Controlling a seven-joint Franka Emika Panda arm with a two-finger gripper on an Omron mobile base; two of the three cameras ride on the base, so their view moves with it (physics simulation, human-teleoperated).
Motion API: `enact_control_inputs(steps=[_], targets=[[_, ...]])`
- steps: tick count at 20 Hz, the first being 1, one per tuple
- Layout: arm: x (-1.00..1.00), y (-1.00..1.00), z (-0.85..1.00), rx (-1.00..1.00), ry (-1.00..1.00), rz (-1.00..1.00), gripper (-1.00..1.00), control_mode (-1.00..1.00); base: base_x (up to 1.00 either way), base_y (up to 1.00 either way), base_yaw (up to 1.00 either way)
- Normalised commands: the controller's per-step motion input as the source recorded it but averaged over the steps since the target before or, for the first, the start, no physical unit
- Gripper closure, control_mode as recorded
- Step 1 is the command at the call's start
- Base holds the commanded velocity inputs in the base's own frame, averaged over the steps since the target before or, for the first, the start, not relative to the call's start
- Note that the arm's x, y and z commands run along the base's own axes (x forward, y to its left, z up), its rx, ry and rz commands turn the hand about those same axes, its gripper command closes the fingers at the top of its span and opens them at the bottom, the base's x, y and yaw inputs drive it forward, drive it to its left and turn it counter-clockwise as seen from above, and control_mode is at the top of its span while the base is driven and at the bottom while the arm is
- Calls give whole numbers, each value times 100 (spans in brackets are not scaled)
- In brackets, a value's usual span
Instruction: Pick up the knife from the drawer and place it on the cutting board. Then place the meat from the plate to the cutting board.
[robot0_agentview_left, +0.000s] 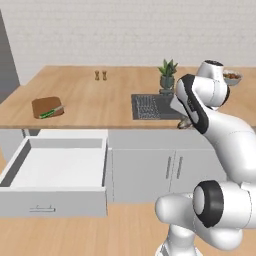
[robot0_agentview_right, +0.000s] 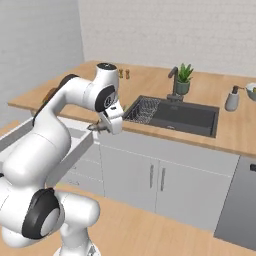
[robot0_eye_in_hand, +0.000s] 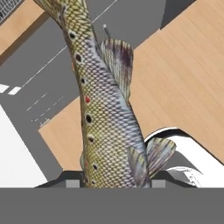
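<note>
A: Start at the left; what's there?

B: The cutting board (robot0_agentview_left: 47, 107) sits at the far left of the counter (robot0_agentview_left: 100, 95), and the knife (robot0_agentview_left: 51, 112) lies across its near edge, green handle toward the front; below it the drawer (robot0_agentview_left: 55, 172) stands pulled out, white inside, nothing in it that I can see.

A: So the knife half looks done; and the meat?

B: The meat (robot0_eye_in_hand: 103, 109) turns out to be a whole speckled fish; the gripper (robot0_eye_in_hand: 114, 181) is pinched on it near the head end, the body hanging away from the hand; it's in the air off the front edge of the counter, by the draining mat (robot0_agentview_left: 150, 106) and sink (robot0_agentview_right: 175, 117), well apart from the board.

A: How will it handle?

B: I'd guess light but long and slick; held at one end it may swing or slip as the arm sweeps left; a hold nearer the middle would likely carry steadier; it should be set down flat beside the knife, not on the blade.

A: What do the views add to each other?

B: The left base view has the board, knife and drawer, with the fish just a small grey-brown lump at the hand; the right base view has the sink basin, the tap (robot0_agentview_right: 173, 80), the plant (robot0_agentview_right: 183, 80) and a soap bottle (robot0_agentview_right: 232, 98); the hand view gives the scales, fins and the grip itself, over the floor and cabinet fronts.
</note>
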Motion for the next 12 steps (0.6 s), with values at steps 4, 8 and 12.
enact_control_inputs(steps=[4,8,12], targets=[[0,0,0,0,0,0,100,100,1,100,30],[0,0,0,0,0,0,100,100,0,100,40],[0,0,0,0,0,0,100,100,0,100,48]])
